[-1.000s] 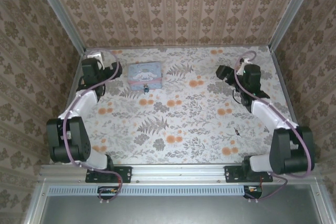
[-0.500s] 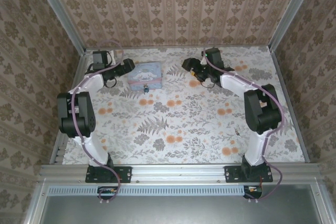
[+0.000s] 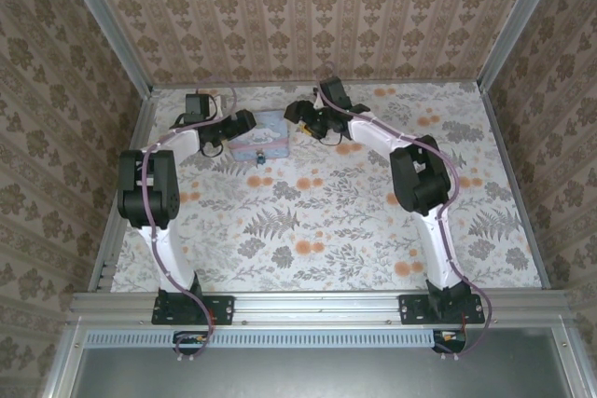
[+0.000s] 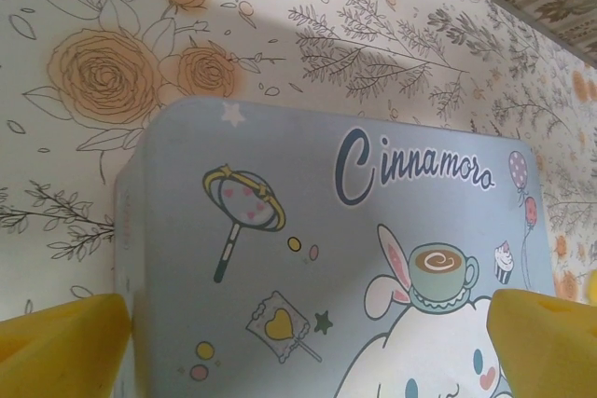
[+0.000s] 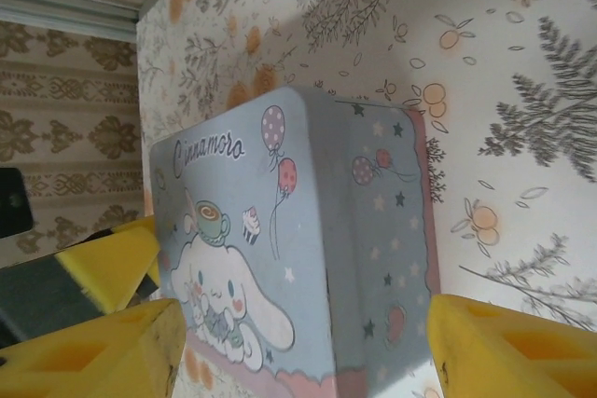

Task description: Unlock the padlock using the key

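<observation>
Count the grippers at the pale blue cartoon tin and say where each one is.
2. The left gripper is at the left end of the pale blue rectangular cartoon-printed tin; the right gripper is at its right end.

Padlock (image 3: 259,157) lies just before the tin (image 3: 266,129).
</observation>
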Available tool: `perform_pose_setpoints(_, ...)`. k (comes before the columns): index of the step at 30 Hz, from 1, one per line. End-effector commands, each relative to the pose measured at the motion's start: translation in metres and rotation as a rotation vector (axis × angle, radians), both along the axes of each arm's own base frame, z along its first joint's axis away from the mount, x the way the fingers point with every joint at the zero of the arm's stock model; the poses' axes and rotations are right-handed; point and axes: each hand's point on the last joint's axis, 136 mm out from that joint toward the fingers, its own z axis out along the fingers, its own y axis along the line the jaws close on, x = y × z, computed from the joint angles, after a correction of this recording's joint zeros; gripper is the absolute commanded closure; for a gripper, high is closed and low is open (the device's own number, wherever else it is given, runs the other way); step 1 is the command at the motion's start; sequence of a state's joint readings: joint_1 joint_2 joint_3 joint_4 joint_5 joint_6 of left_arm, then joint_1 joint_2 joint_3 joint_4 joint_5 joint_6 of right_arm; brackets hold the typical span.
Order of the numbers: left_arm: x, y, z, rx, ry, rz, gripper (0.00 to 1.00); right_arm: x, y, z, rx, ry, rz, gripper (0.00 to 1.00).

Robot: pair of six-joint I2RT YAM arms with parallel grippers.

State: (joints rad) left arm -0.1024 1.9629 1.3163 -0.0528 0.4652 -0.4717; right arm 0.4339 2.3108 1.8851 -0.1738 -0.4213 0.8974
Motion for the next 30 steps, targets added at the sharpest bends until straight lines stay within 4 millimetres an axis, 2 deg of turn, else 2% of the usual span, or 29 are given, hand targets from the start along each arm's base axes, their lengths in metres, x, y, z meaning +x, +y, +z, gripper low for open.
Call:
perform_pose_setpoints(1,0.008,-0.012,0.013,-0.04,-0.04,-0.025,0.0,0.003,0.009,-0.022,-0.025,0.067,-0.01,0.3)
perform_pose_setpoints(7,0.001,-0.028,0.015,-0.055,-0.044,-0.058,0.0,0.002,0.027,-0.027,-0.002,0.071,0.01,0.4)
perform_pose_setpoints(15,-0.026,-0.075,0.018,-0.053,-0.051,-0.155,0.0,-0.028,0.006,-0.022,-0.023,0.051,-0.023,0.62)
perform_pose_setpoints(20,-0.058,-0.11,0.021,-0.052,-0.051,-0.222,0.0,-0.065,-0.014,-0.028,-0.004,0.061,-0.051,0.65)
perform_pose_setpoints(27,-0.127,-0.155,0.023,-0.073,-0.057,-0.268,0.0,-0.135,-0.06,-0.042,-0.004,0.071,-0.136,0.65)
perform_pose_setpoints(30,-0.155,-0.164,0.019,-0.06,-0.047,-0.26,0.0,-0.16,-0.076,-0.044,-0.021,0.071,-0.157,0.63)
